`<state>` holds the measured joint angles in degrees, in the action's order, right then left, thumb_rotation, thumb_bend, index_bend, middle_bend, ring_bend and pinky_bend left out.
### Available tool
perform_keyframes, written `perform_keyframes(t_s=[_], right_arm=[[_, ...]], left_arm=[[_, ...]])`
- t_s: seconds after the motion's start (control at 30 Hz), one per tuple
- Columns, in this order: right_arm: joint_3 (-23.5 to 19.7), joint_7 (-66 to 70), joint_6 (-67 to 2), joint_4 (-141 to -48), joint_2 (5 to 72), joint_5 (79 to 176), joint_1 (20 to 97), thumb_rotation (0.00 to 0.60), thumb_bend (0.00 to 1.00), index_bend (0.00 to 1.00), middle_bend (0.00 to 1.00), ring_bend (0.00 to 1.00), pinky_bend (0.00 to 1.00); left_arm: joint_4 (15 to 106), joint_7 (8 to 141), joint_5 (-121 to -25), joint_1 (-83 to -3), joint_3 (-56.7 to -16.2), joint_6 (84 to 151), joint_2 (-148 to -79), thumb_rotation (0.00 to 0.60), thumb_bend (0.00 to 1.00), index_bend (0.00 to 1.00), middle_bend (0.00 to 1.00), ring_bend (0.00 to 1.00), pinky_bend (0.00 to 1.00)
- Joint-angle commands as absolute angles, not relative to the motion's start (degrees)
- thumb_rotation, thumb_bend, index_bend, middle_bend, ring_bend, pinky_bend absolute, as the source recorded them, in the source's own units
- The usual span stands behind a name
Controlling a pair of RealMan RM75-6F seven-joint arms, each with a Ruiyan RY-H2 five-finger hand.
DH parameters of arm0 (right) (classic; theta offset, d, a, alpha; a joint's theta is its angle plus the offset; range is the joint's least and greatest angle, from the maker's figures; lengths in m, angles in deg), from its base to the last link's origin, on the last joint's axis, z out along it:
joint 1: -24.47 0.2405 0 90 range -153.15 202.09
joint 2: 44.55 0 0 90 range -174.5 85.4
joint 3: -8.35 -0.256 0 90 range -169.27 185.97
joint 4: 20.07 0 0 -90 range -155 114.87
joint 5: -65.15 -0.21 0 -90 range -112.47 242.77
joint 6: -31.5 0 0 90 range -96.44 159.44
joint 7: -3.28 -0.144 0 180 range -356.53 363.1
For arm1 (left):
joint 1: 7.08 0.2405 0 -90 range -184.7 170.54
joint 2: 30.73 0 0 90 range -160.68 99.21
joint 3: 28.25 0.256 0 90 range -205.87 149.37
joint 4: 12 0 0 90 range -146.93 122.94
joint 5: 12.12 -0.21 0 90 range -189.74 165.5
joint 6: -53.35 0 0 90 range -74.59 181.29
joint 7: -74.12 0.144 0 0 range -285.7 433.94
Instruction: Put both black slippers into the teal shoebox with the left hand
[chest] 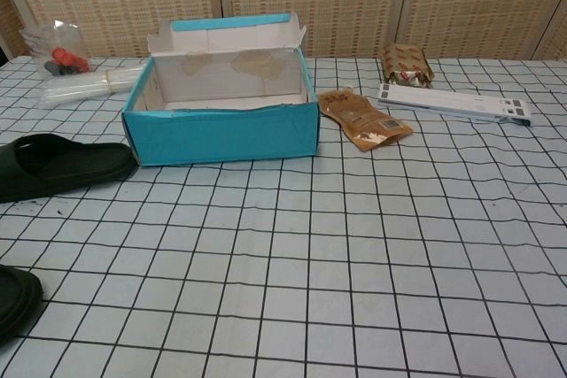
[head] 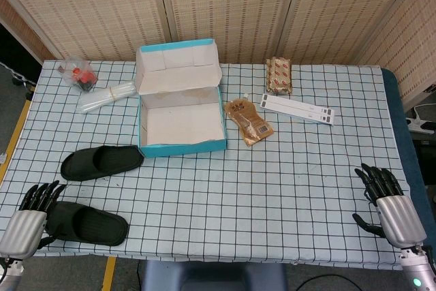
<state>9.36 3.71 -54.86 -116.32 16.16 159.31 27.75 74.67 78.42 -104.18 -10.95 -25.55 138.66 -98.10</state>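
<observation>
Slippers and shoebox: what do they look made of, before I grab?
Slippers: likely moulded foam or rubber, matte black, one piece with no seams showing.
Shoebox: thin cardboard, teal outside, plain whitish inside, with creased flaps and a slightly wavy front wall.

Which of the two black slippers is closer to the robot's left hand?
The near slipper at the table's front edge, right beside the left hand. The other slipper lies farther back, close to the teal shoebox.
</observation>
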Motion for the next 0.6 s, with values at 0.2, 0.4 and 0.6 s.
perform_keyframes(t_s=[0.2, 0.4, 0.6], right_arm=[[9.5, 2.9, -56.2, -116.5, 15.6, 160.3, 27.3, 0.6, 0.12, 0.0, 0.0, 0.0, 0.0], [9.7, 2.5, -55.8, -116.3, 15.5, 160.4, 27.4, 0.6, 0.12, 0.0, 0.0, 0.0, 0.0], [10.1, 1.5, -55.2, -116.6, 15.2, 161.1, 27.7, 0.6, 0.12, 0.0, 0.0, 0.0, 0.0]], left_arm=[[75.3, 78.4, -106.1, -10.6, -24.2, 139.0, -98.0, 0.6, 0.34, 0.0, 0.0, 0.0, 0.02], [76.3, 78.4, -107.3, -11.0, -22.4, 136.7, -97.6, 0.6, 0.34, 0.0, 0.0, 0.0, 0.02], [78.6, 82.5, -103.1, -13.9, -21.3, 126.7, -96.3, 0.6, 0.33, 0.0, 0.0, 0.0, 0.01]])
